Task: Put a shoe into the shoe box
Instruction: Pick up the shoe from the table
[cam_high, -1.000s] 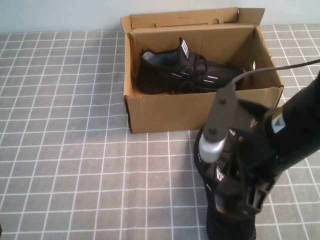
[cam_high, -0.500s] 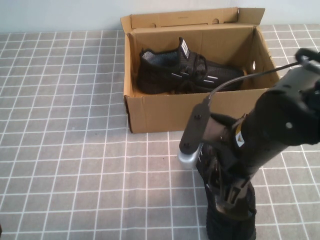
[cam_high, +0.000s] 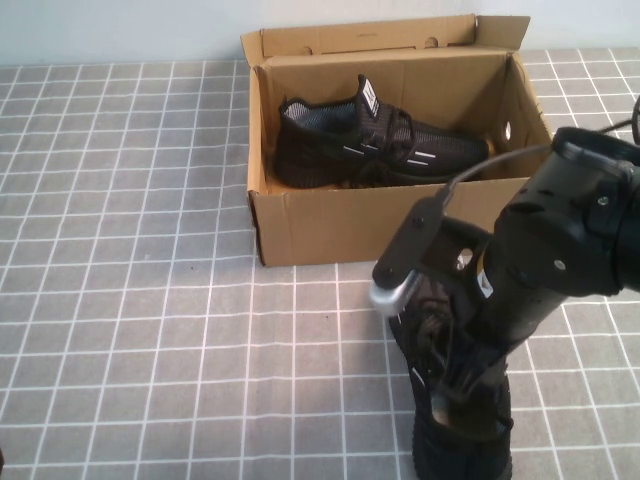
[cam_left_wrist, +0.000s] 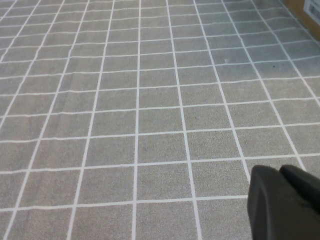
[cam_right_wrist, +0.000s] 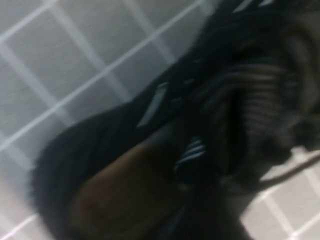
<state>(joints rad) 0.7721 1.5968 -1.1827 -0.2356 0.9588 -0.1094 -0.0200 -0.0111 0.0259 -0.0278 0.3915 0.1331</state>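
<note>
The shoe (cam_high: 455, 440) lies on the grey tiled table (cam_high: 150, 300), in front of the shoe box (cam_high: 400, 215) and outside it, directly beneath the right gripper (cam_high: 450, 395). Only its black knit heel end and part of the laced upper show past the arm. The right wrist view is filled by the same shoe (cam_right_wrist: 165, 145) at close range — laces, a white stripe and the dark opening just below the camera.

The right gripper hangs low over the shoe's opening with its jaws spread wide; the pictures do not show whether they touch the shoe. Beyond the gripper, the shoe box stands open, flaps up, with the twin sneaker (cam_high: 375, 145) sitting upright within.

The left gripper (cam_left_wrist: 285, 202) is well apart, over bare table, its fingers pressed together on nothing — a corner of the box (cam_left_wrist: 305, 7) shows far ahead.
</note>
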